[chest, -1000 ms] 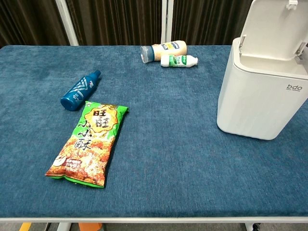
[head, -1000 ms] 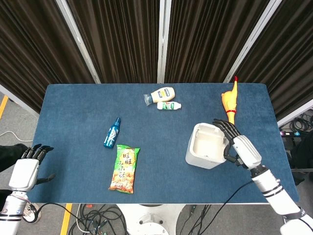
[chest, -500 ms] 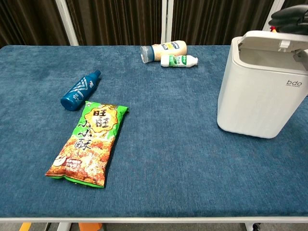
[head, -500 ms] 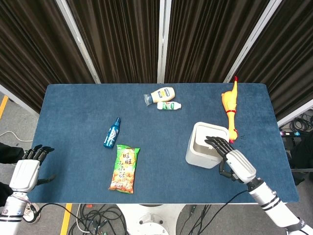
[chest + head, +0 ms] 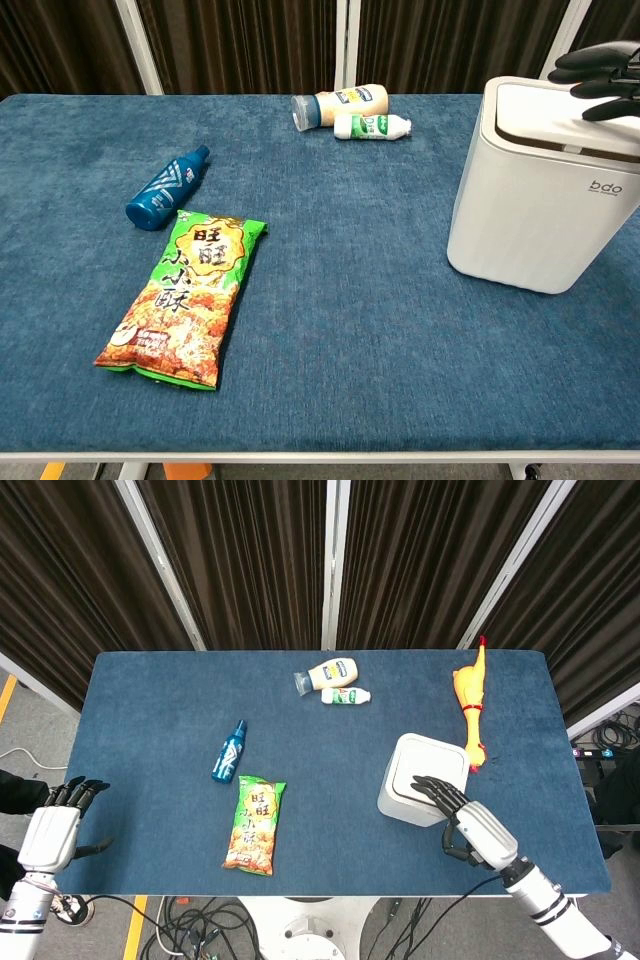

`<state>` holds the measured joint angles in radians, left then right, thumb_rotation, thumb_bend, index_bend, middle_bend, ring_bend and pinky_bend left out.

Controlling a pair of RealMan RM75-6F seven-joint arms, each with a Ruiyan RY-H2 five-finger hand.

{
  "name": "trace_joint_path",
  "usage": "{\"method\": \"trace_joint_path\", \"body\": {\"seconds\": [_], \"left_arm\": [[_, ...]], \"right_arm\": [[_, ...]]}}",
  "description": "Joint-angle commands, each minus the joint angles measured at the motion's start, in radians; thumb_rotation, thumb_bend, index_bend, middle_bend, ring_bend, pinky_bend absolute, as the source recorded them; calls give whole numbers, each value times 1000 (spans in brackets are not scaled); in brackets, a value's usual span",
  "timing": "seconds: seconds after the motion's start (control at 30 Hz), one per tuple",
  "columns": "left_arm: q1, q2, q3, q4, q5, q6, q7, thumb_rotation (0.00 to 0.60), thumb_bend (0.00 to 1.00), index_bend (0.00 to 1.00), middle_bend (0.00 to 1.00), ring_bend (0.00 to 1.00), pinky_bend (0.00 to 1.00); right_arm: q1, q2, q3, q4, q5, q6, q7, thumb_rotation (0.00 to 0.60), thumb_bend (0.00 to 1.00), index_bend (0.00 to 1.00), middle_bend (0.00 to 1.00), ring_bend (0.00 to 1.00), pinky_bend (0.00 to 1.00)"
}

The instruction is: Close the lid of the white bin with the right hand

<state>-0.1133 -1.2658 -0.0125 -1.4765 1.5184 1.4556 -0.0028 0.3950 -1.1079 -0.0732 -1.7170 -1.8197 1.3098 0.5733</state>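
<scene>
The white bin [image 5: 540, 190] stands on the right side of the blue table [image 5: 150, 720], and its lid [image 5: 565, 108] looks nearly shut now, so the job seems almost done. The right hand [image 5: 462, 817] rests spread on the lid and still needs to press it fully down; the left hand [image 5: 55, 820] waits open off the table's left edge. A snack bag [image 5: 185, 296] and three bottles [image 5: 332, 674] lie well apart from the bin, a rubber chicken right beside it, and nothing is in the way.

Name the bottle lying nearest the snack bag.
The dark blue bottle, just above the snack bag; the mayonnaise bottle and small white bottle lie farther back.

Blue felt table [image 5: 150, 700], dark curtains [image 5: 240, 560] behind, cables [image 5: 200, 920] on floor
</scene>
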Motion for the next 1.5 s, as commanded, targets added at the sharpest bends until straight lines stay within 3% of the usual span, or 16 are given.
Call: {"method": "trace_joint_path", "body": {"seconds": [0.03, 0.77, 0.97, 1.2, 1.37, 1.5], "left_arm": [[0, 0, 0, 1, -1, -1, -2, 600, 0, 229, 196, 107, 188], [2, 2, -1, 1, -3, -1, -6, 600, 0, 229, 196, 107, 187], [2, 1, -1, 3, -2, 0, -6, 600, 0, 229, 196, 107, 188], [4, 0, 0, 1, 3, 6, -6, 600, 0, 229, 196, 107, 187], [3, 6, -4, -12, 1, 7, -4, 600, 0, 229, 196, 107, 187], [0, 10, -5, -21, 6, 8, -1, 600, 0, 229, 196, 107, 187]], "right_arm": [[0, -2, -4, 1, 2, 0, 4, 600, 1000, 0, 0, 0, 105], [18, -31, -31, 52, 38, -26, 101, 600, 1000, 0, 0, 0, 145], [-3, -22, -13, 40, 1, 71, 73, 600, 1000, 0, 0, 0, 145], [-87, 22, -5, 46, 17, 187, -96, 600, 1000, 0, 0, 0, 144], [-213, -9, 13, 176, 172, 243, -382, 600, 1000, 0, 0, 0, 121], [-296, -49, 17, 275, 282, 265, -435, 600, 1000, 0, 5, 0, 97]]}}
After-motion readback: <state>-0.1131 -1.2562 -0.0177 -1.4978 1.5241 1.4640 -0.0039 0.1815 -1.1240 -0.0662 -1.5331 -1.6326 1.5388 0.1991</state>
